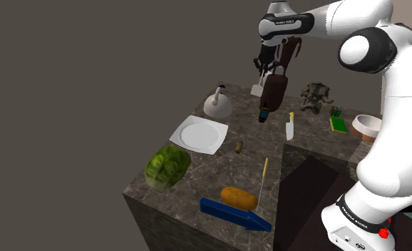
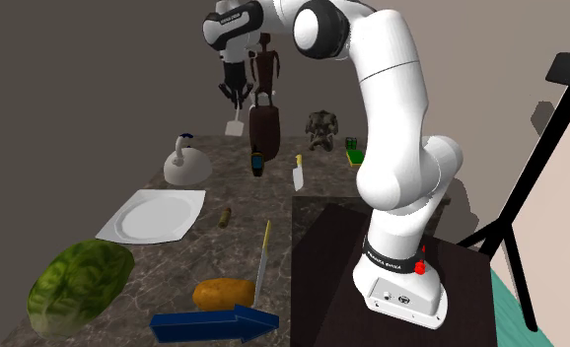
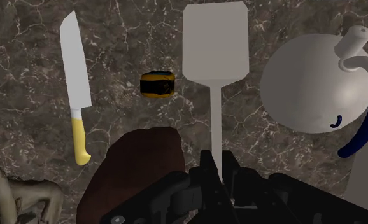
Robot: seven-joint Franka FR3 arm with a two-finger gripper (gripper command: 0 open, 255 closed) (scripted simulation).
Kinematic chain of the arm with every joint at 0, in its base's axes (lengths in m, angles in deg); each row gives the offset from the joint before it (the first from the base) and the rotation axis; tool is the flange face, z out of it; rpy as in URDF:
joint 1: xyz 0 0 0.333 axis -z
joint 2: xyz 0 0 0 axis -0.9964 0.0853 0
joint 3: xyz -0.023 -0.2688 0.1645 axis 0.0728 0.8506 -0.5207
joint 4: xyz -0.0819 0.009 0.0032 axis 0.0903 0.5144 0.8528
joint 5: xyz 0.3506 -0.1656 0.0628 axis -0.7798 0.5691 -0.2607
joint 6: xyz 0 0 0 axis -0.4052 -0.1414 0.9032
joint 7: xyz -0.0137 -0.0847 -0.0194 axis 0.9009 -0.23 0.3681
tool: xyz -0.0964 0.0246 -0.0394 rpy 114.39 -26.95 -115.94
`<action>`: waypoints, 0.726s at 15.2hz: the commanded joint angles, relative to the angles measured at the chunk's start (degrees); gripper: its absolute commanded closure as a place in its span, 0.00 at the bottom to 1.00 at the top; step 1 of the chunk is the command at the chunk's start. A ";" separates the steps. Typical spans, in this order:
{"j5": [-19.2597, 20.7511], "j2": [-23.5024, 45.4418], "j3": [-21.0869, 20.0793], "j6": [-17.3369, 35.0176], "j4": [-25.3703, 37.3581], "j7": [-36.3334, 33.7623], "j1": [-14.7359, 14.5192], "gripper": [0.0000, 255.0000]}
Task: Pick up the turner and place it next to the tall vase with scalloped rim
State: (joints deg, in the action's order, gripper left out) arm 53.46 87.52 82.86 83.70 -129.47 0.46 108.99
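- The gripper [image 3: 216, 159] is clenched on the thin handle of the turner [image 3: 214, 44].
- The turner hangs above the counter [image 3: 23, 38], it seems, at the far side, between the kettle [image 3: 316, 83] and the vase [image 3: 141, 165].
- I judge the pick is done and the carrying is in hand.
- Next: lower the turner on bare counter just beside the vase without knocking it, then release.

The turner [image 3: 214, 44] is pale grey and the claw [image 3: 216, 158] is black. The worktop [image 3: 23, 38] is dark brown with thin white veins. The knife [image 3: 76, 83] has a white blade and yellow handle. The kettle [image 3: 310, 89] is white with a blue handle. The vase [image 3: 138, 172] is dark brown
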 commanded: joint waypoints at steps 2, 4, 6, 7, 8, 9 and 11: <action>0.06 0.34 0.03 2.28 -1.91 -0.13 0.04 1.00; 0.10 0.48 0.05 3.74 -3.22 -0.21 0.07 1.00; 0.15 0.69 0.07 5.16 -4.45 -0.30 0.09 1.00; 0.17 0.81 0.08 5.86 -5.03 -0.34 0.10 1.00; 0.20 0.95 0.09 6.56 -5.59 -0.38 0.11 1.00; 0.23 1.10 0.10 7.25 -6.13 -0.42 0.12 1.00; 0.29 1.43 0.13 8.60 -7.15 -0.51 0.13 1.00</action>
State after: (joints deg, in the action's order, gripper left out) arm 53.70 88.71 82.98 91.52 -136.11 0.05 109.16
